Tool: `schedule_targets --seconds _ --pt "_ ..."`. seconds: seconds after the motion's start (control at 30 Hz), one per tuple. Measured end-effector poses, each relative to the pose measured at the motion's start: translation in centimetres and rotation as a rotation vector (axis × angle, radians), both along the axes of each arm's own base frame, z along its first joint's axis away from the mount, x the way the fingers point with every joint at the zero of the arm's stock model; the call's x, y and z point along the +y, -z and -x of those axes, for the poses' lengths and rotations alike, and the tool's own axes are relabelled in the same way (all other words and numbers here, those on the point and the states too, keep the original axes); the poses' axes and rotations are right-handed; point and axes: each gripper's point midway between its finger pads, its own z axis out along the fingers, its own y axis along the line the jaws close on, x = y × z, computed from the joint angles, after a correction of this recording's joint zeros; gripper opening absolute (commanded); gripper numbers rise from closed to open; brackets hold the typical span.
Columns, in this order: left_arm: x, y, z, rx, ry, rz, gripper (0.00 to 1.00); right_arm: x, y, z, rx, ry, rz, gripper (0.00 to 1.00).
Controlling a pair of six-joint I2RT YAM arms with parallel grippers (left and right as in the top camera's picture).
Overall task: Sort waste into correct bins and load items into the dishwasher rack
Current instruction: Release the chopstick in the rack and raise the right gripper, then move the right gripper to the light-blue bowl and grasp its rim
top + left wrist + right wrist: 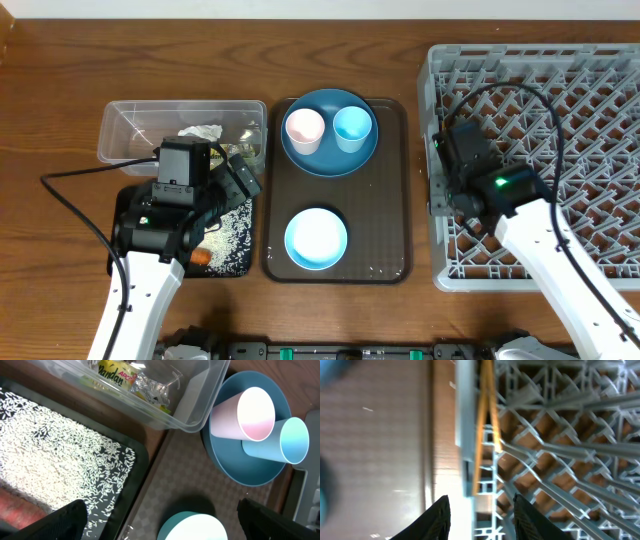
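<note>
**Overhead.** The left arm reaches up from the near-left edge. The left gripper (243,180) hangs over the seam between the clear tub (120,135) and the black tray (243,262). A crumpled napkin (200,132) lies in the tub. Rice (232,232) and a carrot (200,257) are on the black tray. The brown tray (390,262) carries the blue plate (330,162) with the pink cup (304,128) and light-blue cup (352,128) on it, and the bowl (316,238) nearer. The right arm angles in from the near right, and the right gripper (442,198) is at the left wall of the dishwasher rack (570,90).

**Left wrist.** The fingers (65,521) are spread wide and hold nothing. A Pandan snack wrapper (116,376) lies in the tub.

**Right wrist.** The view is blurred. The chopsticks (482,425) lie in the rack along its edge wall. The fingers (439,517) are parted just short of the chopsticks' near end, with nothing between them.
</note>
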Motion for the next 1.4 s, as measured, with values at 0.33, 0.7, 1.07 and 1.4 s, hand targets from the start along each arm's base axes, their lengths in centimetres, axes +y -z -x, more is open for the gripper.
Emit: schedule_targets --seconds 0.33,0.7,1.07,1.4 --pt "0.0 0.0 0.0 0.0 0.0 0.0 0.98 6.5 -4.2 0.3 0.003 -0.134 -0.354 0.5" --pt "0.0 0.0 0.0 0.0 0.0 0.0 0.98 9.4 -5.0 2.1 0.086 -0.21 -0.533 0.99" --pt "0.0 0.0 0.0 0.0 0.0 0.0 0.98 11.3 -5.2 3.3 0.104 -0.279 -0.55 0.01" --pt "0.0 0.0 0.0 0.0 0.0 0.0 0.98 14.0 -4.2 4.9 0.114 -0.311 -0.476 0.25"
